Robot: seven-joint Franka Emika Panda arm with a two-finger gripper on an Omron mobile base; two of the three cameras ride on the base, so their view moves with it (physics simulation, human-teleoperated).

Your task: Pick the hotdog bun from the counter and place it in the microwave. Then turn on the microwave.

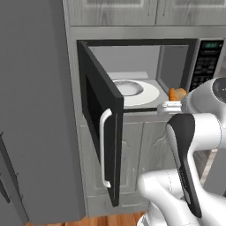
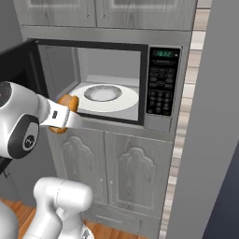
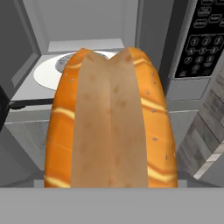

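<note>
The hotdog bun (image 3: pixel 113 122), orange-brown with a pale split top, sits big and close in the hand view. My gripper (image 2: pixel 63 116) is shut on it; the bun's ends (image 2: pixel 68 101) stick out above and below the hand. It hangs just outside the front of the microwave (image 2: pixel 161 44), at the opening's lower edge, right of the swung-open door (image 1: pixel 101 119) with its white handle (image 1: pixel 104 145). Inside lies the white round turntable (image 1: pixel 132 90) with a round grey dish on it. The bun (image 1: pixel 178 93) also peeks out beside my wrist. The keypad (image 2: pixel 161 88) has a lit green display. The counter is out of view.
A tall grey fridge (image 1: pixel 35 110) stands left of the open door. Grey cabinets (image 2: pixel 126 172) sit below the microwave and more above it. A grey panel (image 2: pixel 210 140) rises at the right.
</note>
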